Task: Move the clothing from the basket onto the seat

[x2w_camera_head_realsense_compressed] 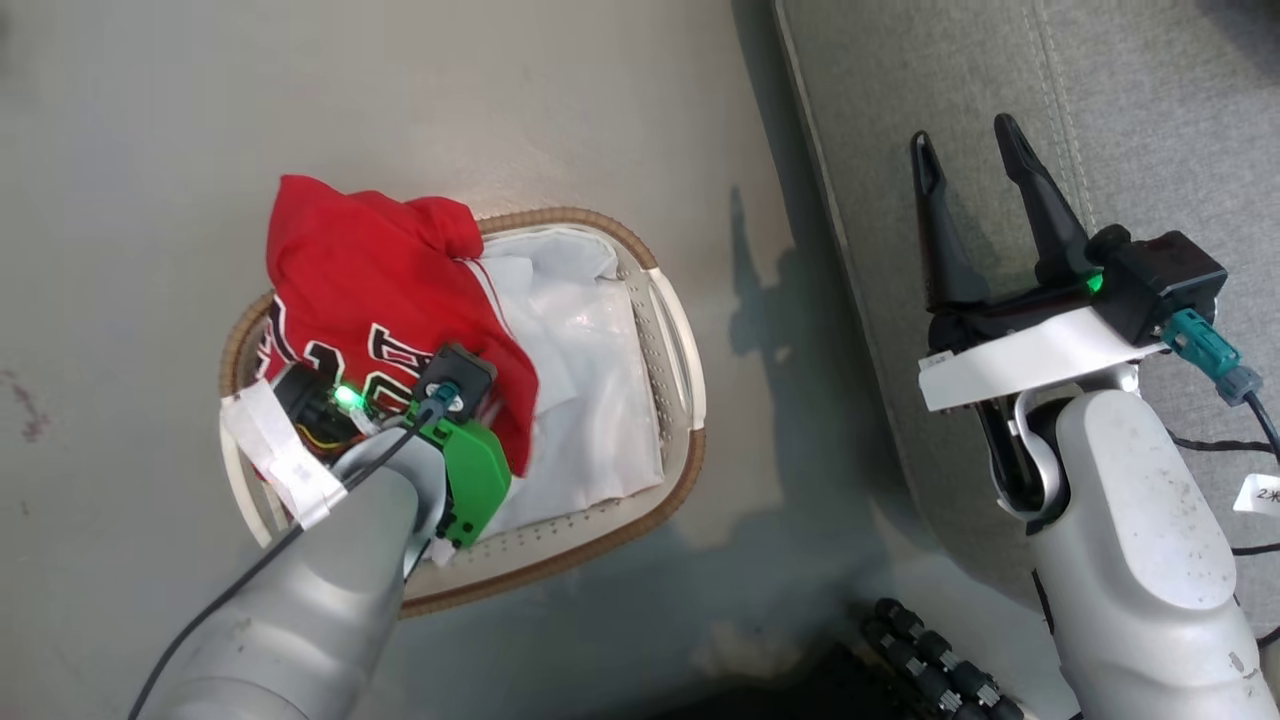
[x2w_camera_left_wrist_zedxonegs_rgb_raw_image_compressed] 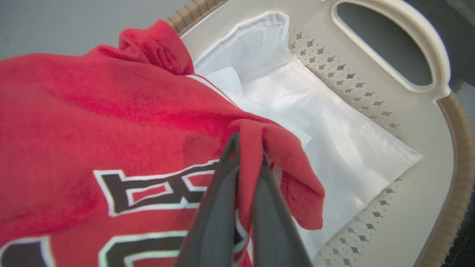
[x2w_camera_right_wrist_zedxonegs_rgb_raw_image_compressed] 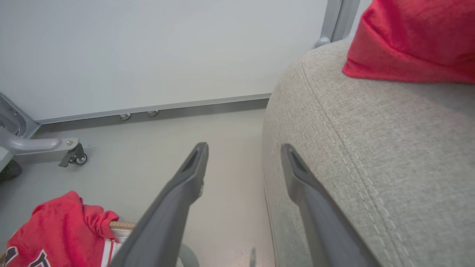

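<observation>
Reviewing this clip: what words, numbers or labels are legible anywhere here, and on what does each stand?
Red jersey in the basket: black-and-white lettering, folded and partly covered, so no whole word or number can be read.
White tag at the head view's right edge: "2", the rest too small and cut off.
No other text is legible.

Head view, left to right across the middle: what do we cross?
In order: red jersey → white liner → basket rim → floor → seat edge → open right end effector, over the seat.
</observation>
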Tool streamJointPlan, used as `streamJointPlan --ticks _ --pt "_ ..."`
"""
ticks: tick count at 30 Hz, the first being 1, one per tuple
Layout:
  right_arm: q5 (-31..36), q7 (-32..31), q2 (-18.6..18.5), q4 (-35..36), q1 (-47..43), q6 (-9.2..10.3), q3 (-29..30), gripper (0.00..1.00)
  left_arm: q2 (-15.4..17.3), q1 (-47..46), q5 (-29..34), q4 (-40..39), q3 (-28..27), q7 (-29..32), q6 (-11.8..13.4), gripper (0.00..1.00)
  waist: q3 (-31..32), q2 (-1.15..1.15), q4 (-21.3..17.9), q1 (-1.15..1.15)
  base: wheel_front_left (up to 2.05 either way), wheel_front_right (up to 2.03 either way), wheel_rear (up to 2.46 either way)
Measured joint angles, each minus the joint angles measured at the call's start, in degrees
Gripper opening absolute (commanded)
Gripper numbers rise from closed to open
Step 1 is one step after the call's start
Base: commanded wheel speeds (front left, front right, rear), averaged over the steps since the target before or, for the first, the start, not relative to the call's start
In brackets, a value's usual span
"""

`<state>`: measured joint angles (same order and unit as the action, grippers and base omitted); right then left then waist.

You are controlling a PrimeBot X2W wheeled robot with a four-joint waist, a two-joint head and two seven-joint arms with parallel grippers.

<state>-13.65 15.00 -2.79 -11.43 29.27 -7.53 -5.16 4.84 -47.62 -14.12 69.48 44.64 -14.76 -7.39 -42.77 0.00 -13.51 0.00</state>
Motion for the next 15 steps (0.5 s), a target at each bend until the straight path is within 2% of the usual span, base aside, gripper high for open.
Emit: streamJointPlan --ticks 6,15 --pt "1.48 0.01 0.02 -1.60 -2.44 0.00 1.26 1.00 0.59 4.08 -1.02 -8.32 -1.43 -0.26 0.00 0.00 4.59 0.00 1.43 0.00 0.00 0.00 0.00" --pt "4.00 0.00 0.04 -4.10 -7.97 0.00 3.61 1.00 3.91 9.55 -0.32 -21.92 -4.44 -0.26 0.33 0.00 13.87 0.00 3.90 -0.01 0.00 0.00 0.00"
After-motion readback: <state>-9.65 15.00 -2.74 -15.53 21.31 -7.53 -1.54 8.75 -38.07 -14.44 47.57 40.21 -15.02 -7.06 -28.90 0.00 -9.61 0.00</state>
